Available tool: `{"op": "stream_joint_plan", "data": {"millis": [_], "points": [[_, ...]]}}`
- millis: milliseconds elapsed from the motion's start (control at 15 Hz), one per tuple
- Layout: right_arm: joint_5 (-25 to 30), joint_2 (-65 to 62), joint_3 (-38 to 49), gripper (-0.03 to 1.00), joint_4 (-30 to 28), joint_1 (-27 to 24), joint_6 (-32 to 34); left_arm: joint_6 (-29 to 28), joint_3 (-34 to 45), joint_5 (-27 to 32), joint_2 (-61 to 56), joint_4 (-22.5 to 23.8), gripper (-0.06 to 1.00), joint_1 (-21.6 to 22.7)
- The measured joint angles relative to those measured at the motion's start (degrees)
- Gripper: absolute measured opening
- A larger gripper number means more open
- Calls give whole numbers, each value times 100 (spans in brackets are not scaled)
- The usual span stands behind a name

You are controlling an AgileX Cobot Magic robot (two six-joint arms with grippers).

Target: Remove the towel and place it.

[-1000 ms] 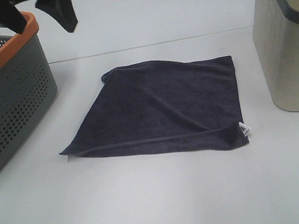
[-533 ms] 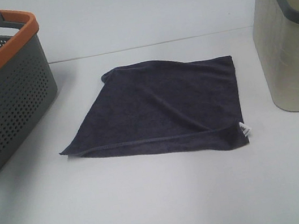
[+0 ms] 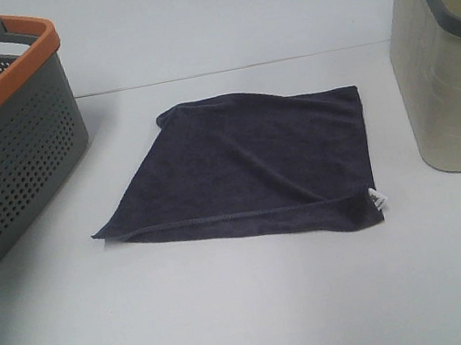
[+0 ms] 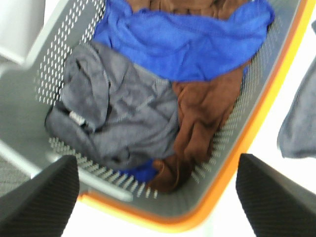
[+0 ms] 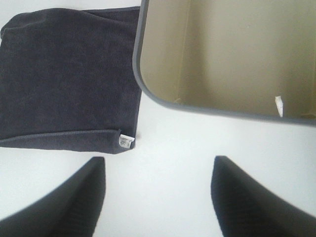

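The dark charcoal-navy towel (image 3: 251, 164) lies spread flat on the white table between the two baskets, its small white tag (image 3: 376, 198) at the near right corner. It also shows in the right wrist view (image 5: 64, 76) and at an edge of the left wrist view (image 4: 298, 123). Neither gripper shows in the exterior view. My left gripper (image 4: 158, 197) is open and empty, high above the grey basket with the orange rim (image 4: 232, 163). My right gripper (image 5: 158, 197) is open and empty, above the table beside the beige basket (image 5: 163, 96).
The grey perforated basket with the orange rim (image 3: 24, 127) stands at the left and holds blue, grey and brown cloths (image 4: 187, 44). The beige basket with a grey rim (image 3: 449, 100) stands at the right; its inside looks bare except a small white label.
Both grippers have risen out of the top of the exterior view. The towel has not moved.
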Motion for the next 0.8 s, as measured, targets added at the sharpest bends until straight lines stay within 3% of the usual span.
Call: {"op": "stream_joint_plan", "data": {"millis": [200,533,800], "points": [[11,-1593,1203,63,0,0,-166,97,1404,11,-1524,6,81,0],[40,-3375,2573,63,-109,0,-183,138,2401,17,-3335,86,81,0],[40,-4624,3180,63,-940,0,-304,138,3478,-424,-4996,115,81,0]]}}
